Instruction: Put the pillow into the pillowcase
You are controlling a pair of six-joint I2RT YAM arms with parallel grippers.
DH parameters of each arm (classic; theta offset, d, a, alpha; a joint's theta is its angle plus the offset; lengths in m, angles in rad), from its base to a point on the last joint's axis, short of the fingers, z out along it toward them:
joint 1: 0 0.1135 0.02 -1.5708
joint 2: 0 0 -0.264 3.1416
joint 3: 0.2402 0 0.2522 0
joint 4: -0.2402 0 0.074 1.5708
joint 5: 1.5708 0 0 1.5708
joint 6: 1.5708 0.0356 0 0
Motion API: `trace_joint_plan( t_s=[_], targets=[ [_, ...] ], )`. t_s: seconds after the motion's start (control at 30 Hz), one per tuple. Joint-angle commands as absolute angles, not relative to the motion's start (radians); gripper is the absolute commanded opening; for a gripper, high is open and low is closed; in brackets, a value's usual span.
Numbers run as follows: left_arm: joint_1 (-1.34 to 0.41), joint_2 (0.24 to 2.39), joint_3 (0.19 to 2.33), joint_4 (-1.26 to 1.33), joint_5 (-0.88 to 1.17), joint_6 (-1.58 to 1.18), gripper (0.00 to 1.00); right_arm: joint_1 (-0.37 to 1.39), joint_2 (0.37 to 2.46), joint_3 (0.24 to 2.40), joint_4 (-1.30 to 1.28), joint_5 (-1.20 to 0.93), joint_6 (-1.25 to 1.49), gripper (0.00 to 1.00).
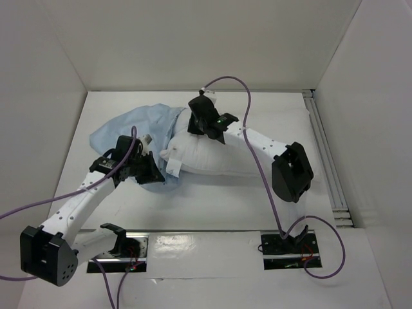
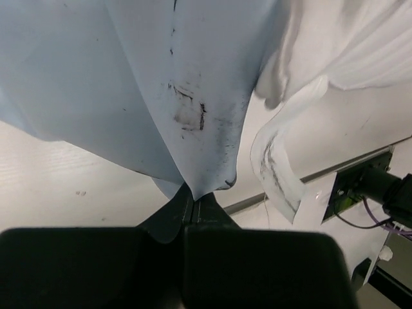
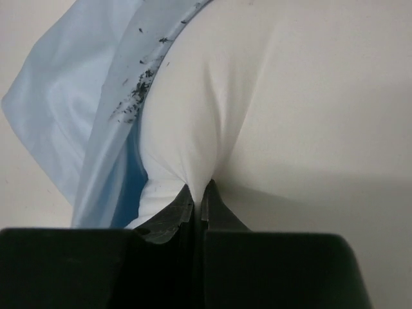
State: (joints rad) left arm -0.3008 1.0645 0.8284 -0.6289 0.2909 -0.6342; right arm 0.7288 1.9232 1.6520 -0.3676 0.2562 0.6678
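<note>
The pillow (image 1: 225,158) and pillowcase (image 1: 125,132) block the middle of the table (image 1: 219,207), with open passage nearer.

The pillow (image 1: 225,158) is white matt cloth, softly creased. The pillowcase (image 1: 125,132) is thin light blue cloth, smooth and matt, marked with dark smudged specks. The left gripper (image 2: 191,199) and right gripper (image 3: 198,193) are matt black plastic. The table (image 1: 219,206) is white, smooth and faintly glossy.

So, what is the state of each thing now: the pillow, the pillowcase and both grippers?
pillow: lying flat, mostly outside the pillowcase, only the end nearer the left arm covered.
pillowcase: crumpled, draped over that end of the pillow.
left gripper: shut on a pillowcase fold.
right gripper: shut on pillow fabric.
</note>
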Motion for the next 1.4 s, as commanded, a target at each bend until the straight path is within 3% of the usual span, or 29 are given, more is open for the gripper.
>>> trace_joint_plan(
  t_s=[0.0,0.2,0.43,0.67,0.7,0.73,0.77,0.83,0.9,1.0,1.23,1.37],
  targets=[
    [-0.305,1.042,0.886,-0.710,0.334,-0.577,0.00,0.716,1.951,1.762,-0.365,0.252,0.658,0.00],
    [-0.305,1.032,1.070,-0.768,0.390,-0.555,0.00,0.741,2.055,1.836,-0.413,0.336,0.638,0.00],
    [-0.287,1.075,1.258,-0.819,0.434,-0.522,0.00,0.793,2.065,1.683,-0.388,0.420,0.638,0.00],
    [-0.287,1.111,1.264,-0.767,0.523,-0.532,0.00,0.902,2.030,1.594,-0.396,0.462,0.675,0.00],
    [-0.287,1.142,1.264,-0.767,0.543,-0.511,0.05,0.902,2.020,1.577,-0.396,0.451,0.698,0.00],
    [-0.287,1.160,1.276,-0.767,0.561,-0.499,0.45,0.902,2.011,1.550,-0.396,0.451,0.716,0.00],
    [-0.287,1.176,1.291,-0.791,0.537,-0.489,0.63,0.902,1.978,1.525,-0.343,0.442,0.727,0.00],
    [-0.287,1.200,1.341,-0.831,0.471,-0.477,0.86,0.902,1.925,1.458,-0.289,0.433,0.736,0.00],
    [-0.278,1.210,1.365,-0.844,0.324,-0.486,0.84,0.902,1.914,1.447,-0.261,0.443,0.736,0.00],
    [-0.278,1.223,1.365,-0.829,0.177,-0.503,0.68,0.902,1.904,1.437,-0.261,0.443,0.746,0.00],
    [-0.278,1.331,1.301,-0.723,0.081,-0.548,0.85,0.902,1.884,1.437,-0.252,0.423,0.746,0.00],
    [-0.287,1.403,1.258,-0.654,0.035,-0.561,0.78,0.902,1.875,1.416,-0.230,0.423,0.746,0.00]
  ],
)
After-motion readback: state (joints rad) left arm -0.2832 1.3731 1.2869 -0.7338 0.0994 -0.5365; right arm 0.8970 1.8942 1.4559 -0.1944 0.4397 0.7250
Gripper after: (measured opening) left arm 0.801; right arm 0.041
